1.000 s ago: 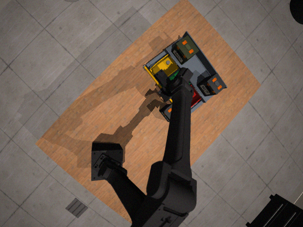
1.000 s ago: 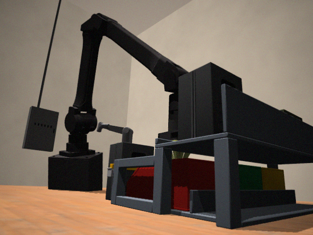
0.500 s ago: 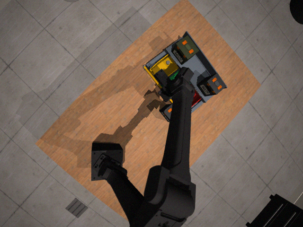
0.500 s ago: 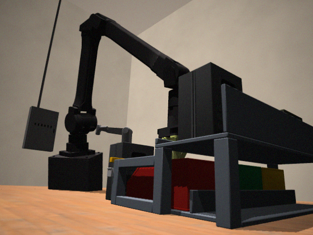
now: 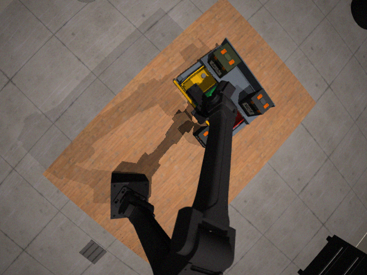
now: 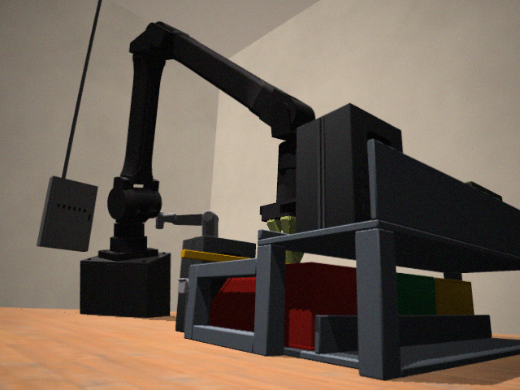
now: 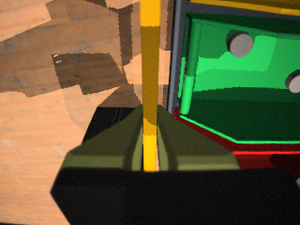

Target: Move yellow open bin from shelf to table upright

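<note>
Closed on a yellow bar (image 5: 184, 93) (image 6: 214, 254) (image 7: 150, 75) with the gripper (image 5: 200, 117) (image 6: 293, 257) (image 7: 150, 112), fingers nearly together, one at each side of it. Just beside the gripper, inside the shelf (image 5: 234, 79) (image 6: 378, 302) (image 7: 176, 56), to see a green bin (image 5: 211, 91) (image 6: 415, 293) (image 7: 234, 100). Beyond this green one, also in the shelf, to find the yellow open bin (image 5: 201, 78) (image 6: 453, 296) (image 7: 248, 7), apart from the fingers, with a round grey part (image 5: 203, 75) inside.

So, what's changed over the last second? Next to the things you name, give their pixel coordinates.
The black gripper (image 5: 201, 117) (image 6: 293, 257) (image 7: 150, 112) and the long yellow bar (image 5: 183, 92) (image 6: 214, 255) (image 7: 150, 70) between its fingers rose together. No visible new grasp or release. The yellow open bin (image 5: 193, 82) (image 6: 453, 296) and grey metal-look shelf (image 6: 375, 302) stayed put.
</note>
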`<action>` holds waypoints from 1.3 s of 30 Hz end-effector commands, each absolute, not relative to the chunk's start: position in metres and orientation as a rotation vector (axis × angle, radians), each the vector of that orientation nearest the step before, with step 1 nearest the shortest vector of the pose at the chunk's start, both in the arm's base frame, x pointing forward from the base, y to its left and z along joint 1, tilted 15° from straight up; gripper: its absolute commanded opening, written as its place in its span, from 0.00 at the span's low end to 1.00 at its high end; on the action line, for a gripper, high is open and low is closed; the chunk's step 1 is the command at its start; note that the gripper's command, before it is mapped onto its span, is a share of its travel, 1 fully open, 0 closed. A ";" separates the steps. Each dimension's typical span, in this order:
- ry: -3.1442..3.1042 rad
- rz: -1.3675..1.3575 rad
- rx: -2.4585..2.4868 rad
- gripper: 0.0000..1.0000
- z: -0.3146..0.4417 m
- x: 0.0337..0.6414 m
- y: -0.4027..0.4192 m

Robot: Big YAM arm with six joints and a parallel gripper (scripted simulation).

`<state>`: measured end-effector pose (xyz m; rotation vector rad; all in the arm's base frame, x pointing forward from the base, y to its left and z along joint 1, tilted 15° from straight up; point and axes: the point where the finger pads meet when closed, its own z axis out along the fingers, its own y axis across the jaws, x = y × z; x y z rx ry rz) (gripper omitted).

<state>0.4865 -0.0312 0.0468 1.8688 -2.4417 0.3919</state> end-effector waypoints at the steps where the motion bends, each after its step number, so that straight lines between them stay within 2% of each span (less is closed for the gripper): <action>1: -2.497 0.486 1.895 0.00 0.090 0.516 -0.021; 39: -2.500 0.489 1.895 0.00 0.131 0.508 -0.012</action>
